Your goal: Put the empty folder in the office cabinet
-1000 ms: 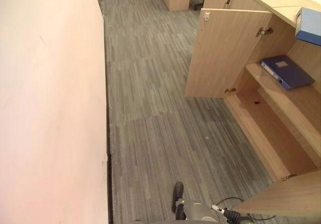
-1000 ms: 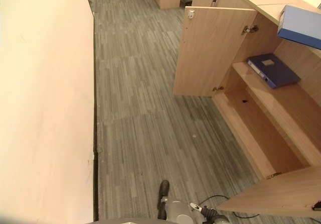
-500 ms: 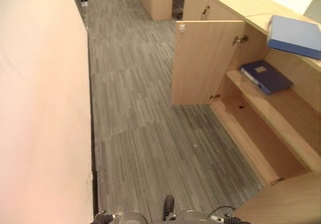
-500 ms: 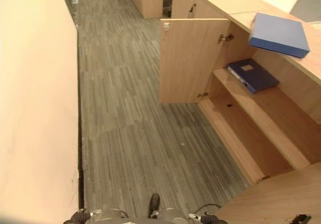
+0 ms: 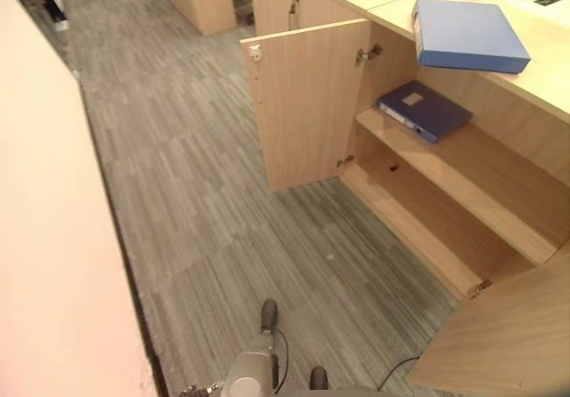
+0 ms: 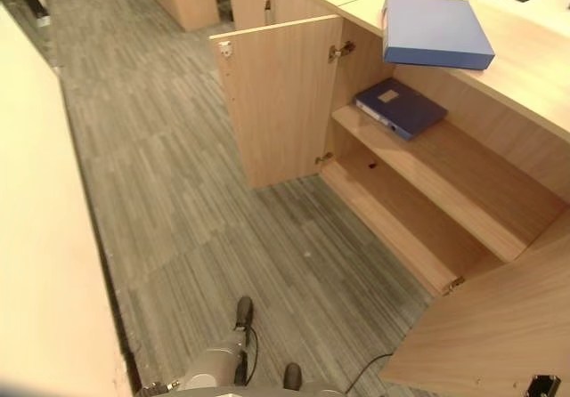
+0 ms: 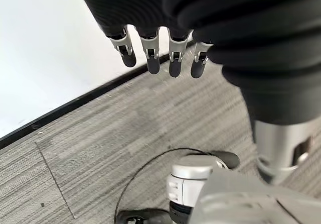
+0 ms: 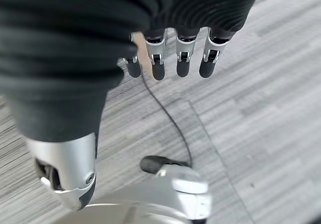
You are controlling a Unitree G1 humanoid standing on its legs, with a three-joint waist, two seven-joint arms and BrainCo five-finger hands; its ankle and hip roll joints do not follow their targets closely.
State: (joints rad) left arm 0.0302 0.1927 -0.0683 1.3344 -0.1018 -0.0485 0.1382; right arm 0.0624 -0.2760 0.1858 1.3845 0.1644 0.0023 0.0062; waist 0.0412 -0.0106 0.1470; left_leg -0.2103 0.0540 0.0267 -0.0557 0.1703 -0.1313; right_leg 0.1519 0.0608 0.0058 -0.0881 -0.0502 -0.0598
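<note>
While both hands hang over grey carpet (image 5: pixel 205 192), left hand (image 7: pixel 155 53) and right hand (image 8: pixel 170 58) show fingers straight, relaxed, holding nothing. Light blue folder (image 5: pixel 468 35) lies flat on cabinet top (image 5: pixel 534 76), well apart from both hands. Below it, dark blue binder (image 5: pixel 424 109) rests on upper shelf (image 5: pixel 463 166) of open office cabinet. Cabinet door (image 5: pixel 307 103) stands swung open beside shelves.

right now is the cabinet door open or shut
Open: the cabinet door stands swung out over the floor, baring both shelves, with a dark blue folder on the upper one.
</note>
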